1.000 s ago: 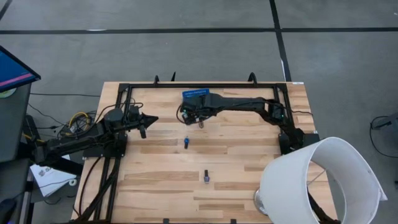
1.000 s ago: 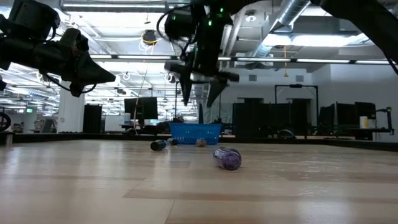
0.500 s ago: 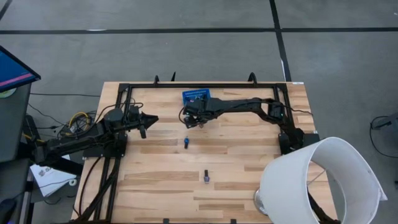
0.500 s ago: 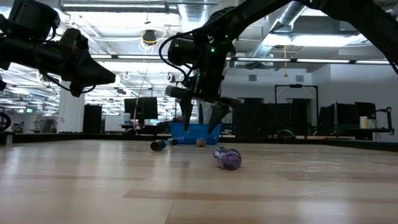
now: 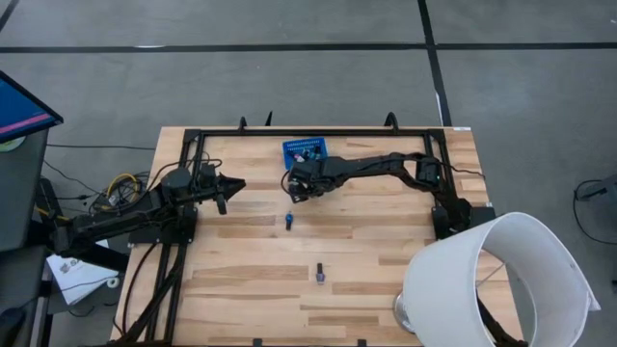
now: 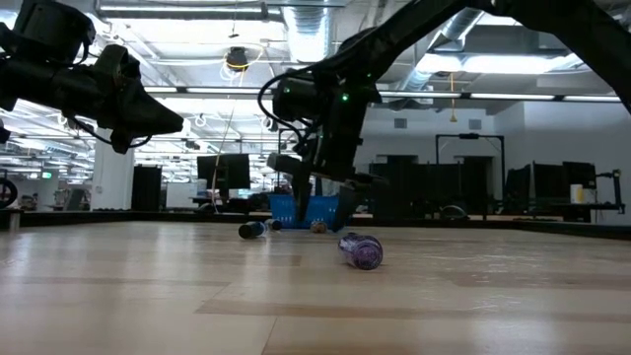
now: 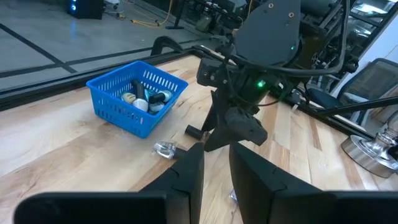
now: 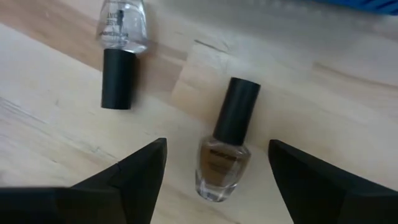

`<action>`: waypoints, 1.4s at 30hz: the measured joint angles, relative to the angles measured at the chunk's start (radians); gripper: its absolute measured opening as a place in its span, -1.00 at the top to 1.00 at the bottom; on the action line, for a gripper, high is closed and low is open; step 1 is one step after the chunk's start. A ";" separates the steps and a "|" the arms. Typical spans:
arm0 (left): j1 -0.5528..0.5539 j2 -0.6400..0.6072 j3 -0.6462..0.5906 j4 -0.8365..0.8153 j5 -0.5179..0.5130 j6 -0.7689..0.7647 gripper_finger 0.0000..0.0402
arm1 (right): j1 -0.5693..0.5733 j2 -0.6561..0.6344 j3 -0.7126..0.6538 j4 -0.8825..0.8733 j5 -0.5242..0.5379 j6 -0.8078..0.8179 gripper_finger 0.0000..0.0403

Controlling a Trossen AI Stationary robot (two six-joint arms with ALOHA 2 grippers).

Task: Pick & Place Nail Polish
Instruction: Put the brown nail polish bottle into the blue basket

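Observation:
A brown nail polish bottle (image 8: 219, 168) with a black cap (image 8: 237, 111) lies on its side on the wood table. My right gripper (image 8: 217, 180) is open above it, one finger on each side, not touching; it also shows in the high view (image 5: 297, 189) just near of the blue mesh basket (image 5: 306, 151). A clear bottle (image 8: 124, 25) with a black cap lies beside the brown one. A blue bottle (image 5: 288, 221) and a purple bottle (image 5: 319, 274) lie nearer on the table. My left gripper (image 5: 234, 184) is slightly open and waits at the left, above the table.
The basket (image 7: 135, 96) holds several bottles. A white lampshade (image 5: 496, 280) stands at the near right corner. A black frame (image 5: 318, 132) runs along the far and left edges. Bare wood lies between the blue and purple bottles.
My right gripper has come down from beside the basket toward the table and a little toward the near edge. It has stayed open and now stands low over the brown bottle.

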 joint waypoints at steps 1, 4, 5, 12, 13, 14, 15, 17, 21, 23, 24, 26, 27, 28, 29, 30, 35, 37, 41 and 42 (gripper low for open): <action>0.000 0.000 0.000 0.000 0.000 0.000 0.64 | -0.001 0.000 0.000 0.000 -0.003 -0.001 -0.32; 0.000 0.000 0.000 0.000 0.000 0.000 0.64 | -0.001 0.000 -0.001 -0.005 -0.004 -0.002 -0.19; 0.000 0.000 0.000 0.000 0.000 0.000 0.64 | -0.001 0.000 -0.001 -0.006 -0.003 -0.002 -0.13; 0.000 0.000 0.000 0.000 0.000 0.000 0.64 | -0.007 0.000 -0.002 -0.013 -0.004 -0.021 0.36; 0.000 0.000 0.000 0.000 0.000 0.000 0.64 | -0.007 0.000 -0.002 -0.012 -0.004 -0.025 0.42; 0.000 0.000 0.000 0.000 0.000 0.000 0.64 | -0.007 0.000 -0.002 -0.011 -0.004 -0.027 0.46; 0.000 0.000 0.000 0.000 0.000 0.000 0.64 | -0.007 0.000 -0.002 -0.009 -0.004 -0.028 0.50; 0.000 0.000 0.000 0.000 0.000 0.000 0.64 | -0.007 0.000 -0.002 -0.008 -0.004 -0.029 0.51; 0.000 0.000 0.000 0.000 0.000 0.000 0.64 | -0.007 0.000 -0.002 -0.008 -0.016 -0.029 0.44; 0.000 0.000 0.000 0.000 0.000 0.000 0.64 | -0.007 0.000 -0.002 -0.009 -0.021 -0.029 0.42; 0.000 0.000 0.000 0.000 0.000 0.000 0.64 | -0.007 -0.001 -0.001 -0.010 -0.022 -0.029 0.42; 0.000 0.000 0.000 0.000 0.000 0.000 0.64 | -0.007 -0.002 0.006 -0.017 -0.036 -0.031 0.45; 0.000 0.000 0.000 0.000 0.000 0.000 0.64 | -0.007 -0.002 0.014 -0.020 -0.046 -0.034 0.47; 0.000 0.000 0.000 0.000 0.000 0.000 0.64 | -0.006 -0.002 0.027 -0.021 -0.056 -0.043 0.49; 0.000 0.000 0.000 0.000 0.000 0.000 0.64 | -0.005 -0.002 0.043 -0.020 -0.064 -0.053 0.50; 0.000 0.000 0.000 0.000 0.000 0.000 0.64 | -0.004 -0.002 0.063 -0.020 -0.068 -0.057 0.50; 0.000 0.000 0.000 0.000 0.000 0.000 0.64 | 0.001 -0.003 0.172 -0.063 -0.065 -0.095 0.49; 0.000 0.000 0.000 0.000 0.000 0.000 0.64 | -0.003 -0.003 0.229 -0.083 -0.049 -0.112 0.49; 0.000 0.000 0.000 0.000 0.000 0.003 0.64 | -0.020 -0.004 0.343 -0.114 0.000 -0.151 0.49; 0.000 0.000 0.000 0.000 0.000 0.003 0.64 | -0.030 -0.005 0.365 -0.114 0.003 -0.154 0.49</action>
